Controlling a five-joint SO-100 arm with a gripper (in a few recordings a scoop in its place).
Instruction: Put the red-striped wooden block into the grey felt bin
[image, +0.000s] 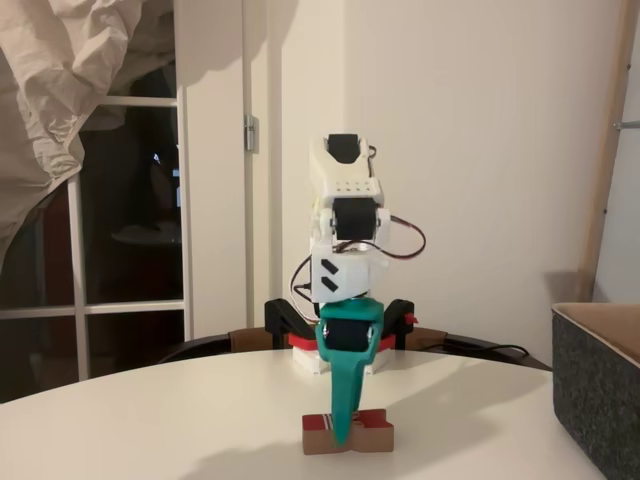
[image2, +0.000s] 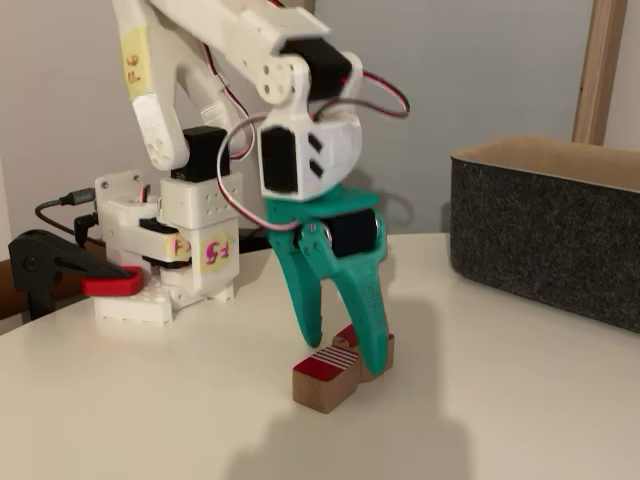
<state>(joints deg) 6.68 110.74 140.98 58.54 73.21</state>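
Both teal pincer (image2: 342, 352) fingers spread astride the red-striped wooden block (image2: 327, 374), its middle hidden; grey felt bin (image2: 548, 235) cut off.

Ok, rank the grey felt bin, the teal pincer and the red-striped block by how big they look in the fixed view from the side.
1. Grey felt bin, largest, though cut off at the picture's right edge.
2. Teal pincer, its fingers straddling the block.
3. Red-striped wooden block, smallest, flat on the table.

The order is clear despite differing nearness.
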